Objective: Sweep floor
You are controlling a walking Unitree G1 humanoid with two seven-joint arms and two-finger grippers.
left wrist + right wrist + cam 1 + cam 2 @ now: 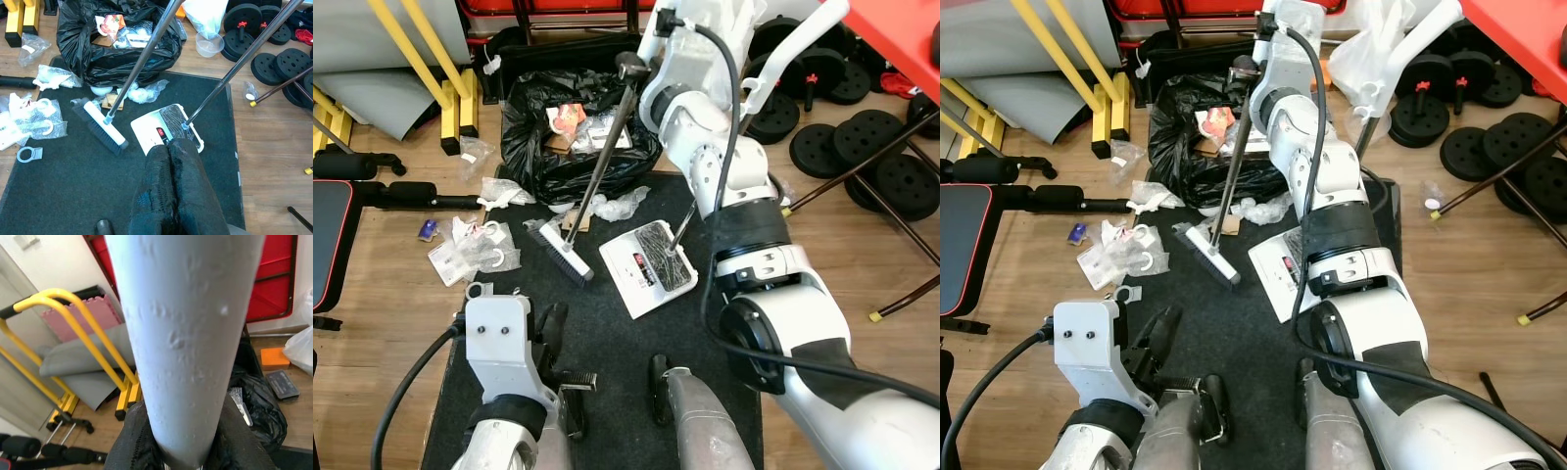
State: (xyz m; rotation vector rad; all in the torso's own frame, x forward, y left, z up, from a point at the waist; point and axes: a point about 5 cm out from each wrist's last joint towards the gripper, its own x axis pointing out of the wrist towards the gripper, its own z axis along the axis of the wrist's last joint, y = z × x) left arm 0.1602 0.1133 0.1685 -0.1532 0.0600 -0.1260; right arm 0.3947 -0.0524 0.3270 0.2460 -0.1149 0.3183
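Black mat (607, 333) carried the broom (563, 257) head beside the dustpan (646, 266), my right gripper (171, 450) clamped round a pole, my left gripper (168, 161) pressed together.

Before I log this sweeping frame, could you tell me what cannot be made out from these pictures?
- Head views: the right gripper's fingers are hidden behind its own arm, near the top of the broom handle.
- Right wrist view: a pale pole up close blocks most of the floor.
- Left wrist view: the shut left gripper covers the near edge of the dustpan.
- Head views: the contents of the black trash bag are too small to identify.
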